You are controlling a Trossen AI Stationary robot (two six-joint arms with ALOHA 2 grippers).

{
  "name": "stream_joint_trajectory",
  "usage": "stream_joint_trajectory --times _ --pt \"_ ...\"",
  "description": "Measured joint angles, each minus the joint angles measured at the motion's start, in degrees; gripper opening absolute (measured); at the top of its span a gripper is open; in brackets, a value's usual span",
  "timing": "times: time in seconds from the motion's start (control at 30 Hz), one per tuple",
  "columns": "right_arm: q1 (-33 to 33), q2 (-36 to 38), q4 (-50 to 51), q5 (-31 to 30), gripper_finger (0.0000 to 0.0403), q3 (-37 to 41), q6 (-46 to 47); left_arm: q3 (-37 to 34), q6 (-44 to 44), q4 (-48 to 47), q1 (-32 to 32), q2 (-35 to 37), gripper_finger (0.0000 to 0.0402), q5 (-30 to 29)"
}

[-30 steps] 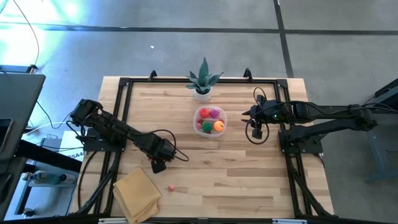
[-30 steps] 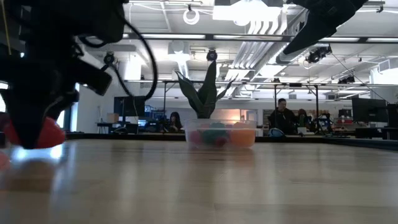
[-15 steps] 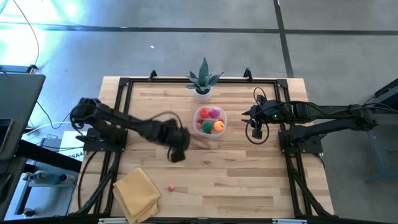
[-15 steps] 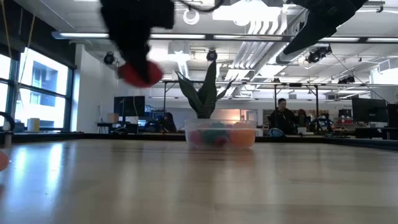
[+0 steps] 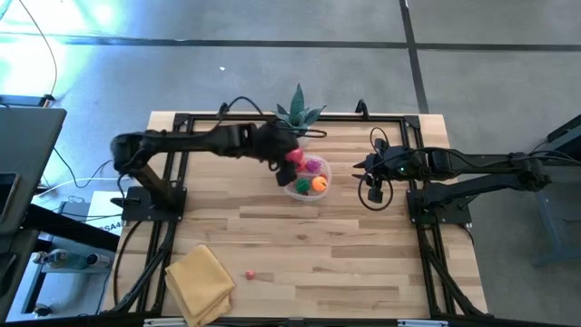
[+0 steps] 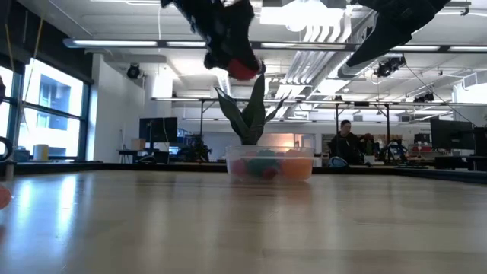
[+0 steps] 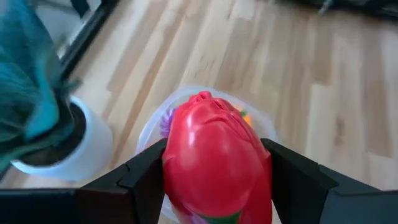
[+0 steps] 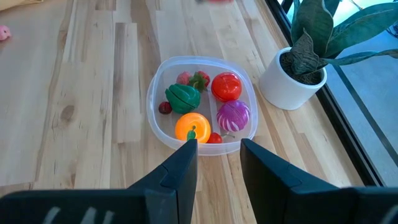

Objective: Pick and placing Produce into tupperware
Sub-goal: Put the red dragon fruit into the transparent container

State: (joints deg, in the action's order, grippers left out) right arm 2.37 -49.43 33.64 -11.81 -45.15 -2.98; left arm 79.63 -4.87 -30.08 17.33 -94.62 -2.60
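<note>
Left gripper (image 7: 214, 180) pinches a red toy fruit (image 7: 214, 162) across its middle, above the tub (image 8: 202, 106) at frame centre. It looks light, rigid and smooth. Right gripper (image 8: 217, 165) idles, fingers apart.

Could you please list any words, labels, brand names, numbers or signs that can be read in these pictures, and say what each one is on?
None can be read.
The tupperware, the produce in it, the white plant pot and the yellow cloth show no print.
The red produce piece in the left gripper is unmarked.
Screens and fixtures in the room behind the table are too small and blurred to read.
</note>
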Motion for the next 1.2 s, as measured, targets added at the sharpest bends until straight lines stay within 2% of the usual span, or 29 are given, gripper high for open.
stream_joint_trajectory --times 0.2,0.6,1.2 --pt "0.0 0.02 -0.02 0.0 0.0113 0.0 0.02 -0.16 0.44 3.97 2.04 -6.8 0.0229 3.93" --pt "0.0 0.02 0.0 0.0 0.0113 0.0 0.0 -0.15 1.62 5.06 3.34 -16.78 0.0229 2.05" --pt "0.0 0.02 0.0 0.0 0.0113 -0.01 0.02 -0.15 1.4 6.09 3.27 -18.96 0.023 0.39"
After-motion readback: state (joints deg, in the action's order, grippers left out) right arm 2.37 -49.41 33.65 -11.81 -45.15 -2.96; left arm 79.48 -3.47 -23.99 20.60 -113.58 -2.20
